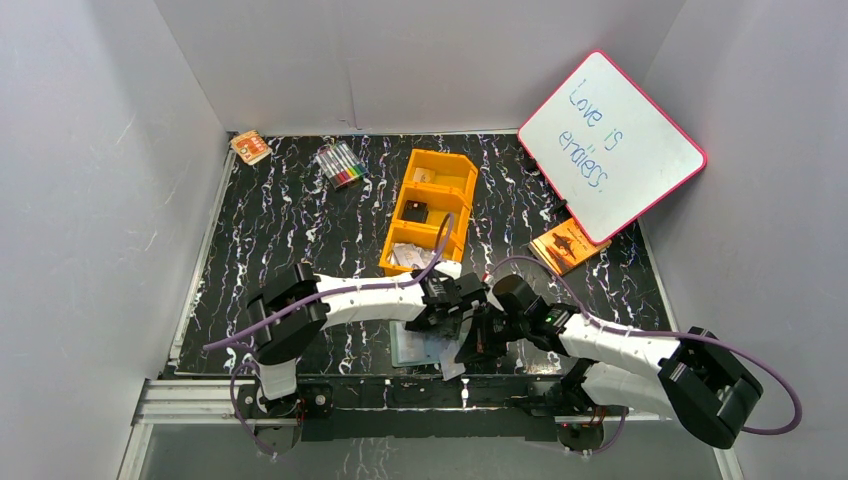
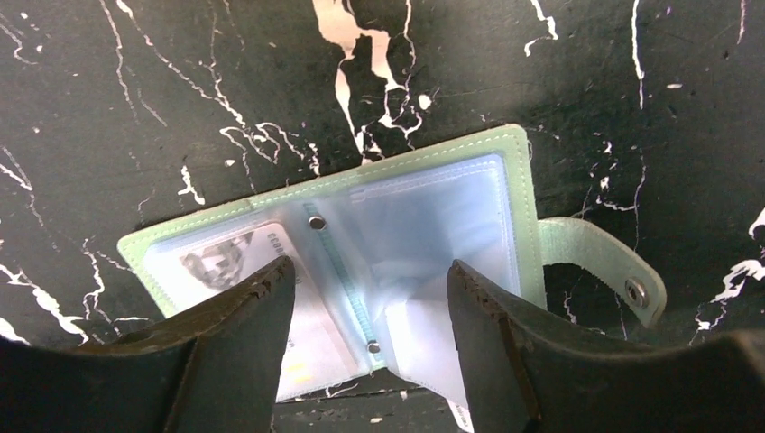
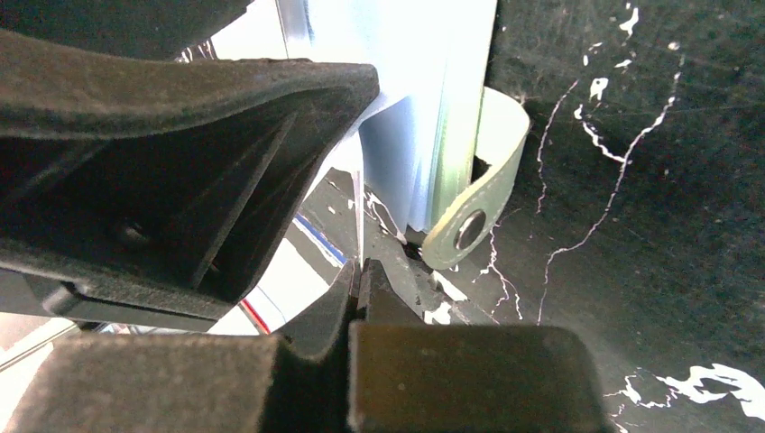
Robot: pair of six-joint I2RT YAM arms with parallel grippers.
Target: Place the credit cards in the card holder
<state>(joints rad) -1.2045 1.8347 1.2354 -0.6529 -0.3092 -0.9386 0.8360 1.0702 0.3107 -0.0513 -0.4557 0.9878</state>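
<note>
Left claw [image 2: 368,271] hangs with its two fingers spread wide and nothing between them. Right claw [image 3: 361,275] has its fingers pressed together on the thin edge of one pale whitish-grey credit card [image 2: 451,397]. Both hang low over the black worktop with white streaks [image 2: 108,108].

Just behind both claws sits an orange plastic tray with three parts [image 1: 445,160]. Pale bits lie in it, too small to tell if they are cards.

Right under the left claw lies the soft sage-green card holder [image 2: 433,216], open flat with its clear blue-grey pockets up. It looks light and floppy, so I think it could slide or fold if pushed. Pressing down on a green edge should hold it better than pinching the shiny pockets.

A second credit card [image 2: 221,262], with a face printed on it, sits in the pocket under one finger of the left claw. The pinched card pokes at the pocket under the other finger. These cards look thin, stiff and smooth, so I would hold one by a short edge and leave the rest free to slide in.

A green strap [image 2: 591,257] with a round metal snap [image 2: 637,291] sticks out beside the right claw's tips.

The left claw's fingers hide the near side of the holder, and from above the arms cover most of it. How deep the pinched card sits, I cannot tell.
</note>
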